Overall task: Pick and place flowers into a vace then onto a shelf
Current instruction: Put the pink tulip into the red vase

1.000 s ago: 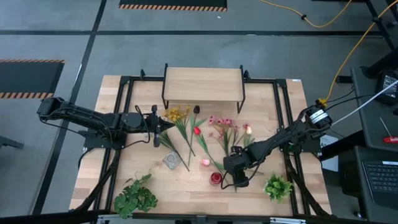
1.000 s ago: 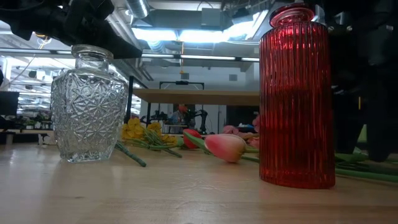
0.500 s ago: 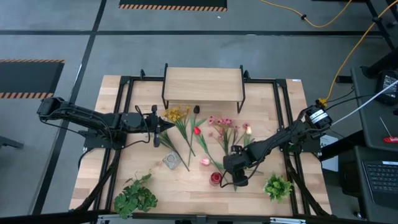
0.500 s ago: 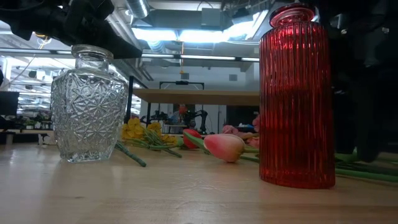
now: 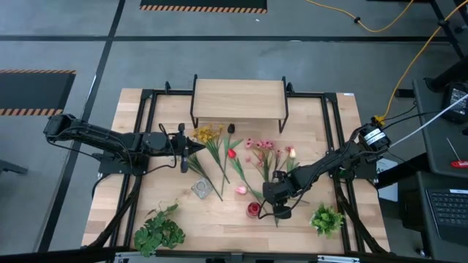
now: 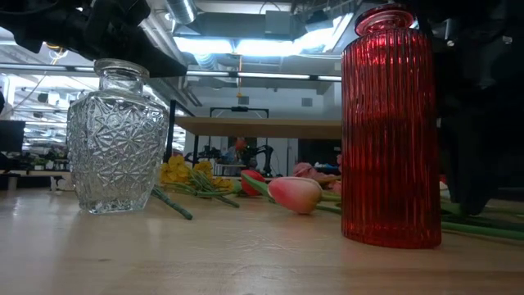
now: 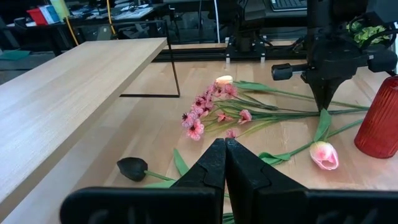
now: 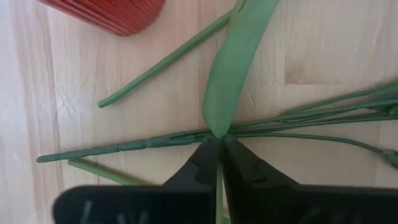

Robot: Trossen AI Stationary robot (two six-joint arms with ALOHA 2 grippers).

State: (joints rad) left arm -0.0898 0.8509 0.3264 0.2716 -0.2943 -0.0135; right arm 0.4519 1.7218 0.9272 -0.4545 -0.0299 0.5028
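We judge the flowers [image 5: 257,157] light and floppy; right gripper [image 8: 219,154] is pinched on a stem [image 8: 124,147] mid-length, left gripper [image 7: 224,163] clamped empty.

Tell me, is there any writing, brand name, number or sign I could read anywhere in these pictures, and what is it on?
None can be read.
Red vase: plain ribbed glass, no label.
Clear vase: cut pattern only, no text.
Shelf: bare wood.
Coloured items on the far desk: too small and blurred to read.
Floor stripes: orange and black hazard marking, no words.
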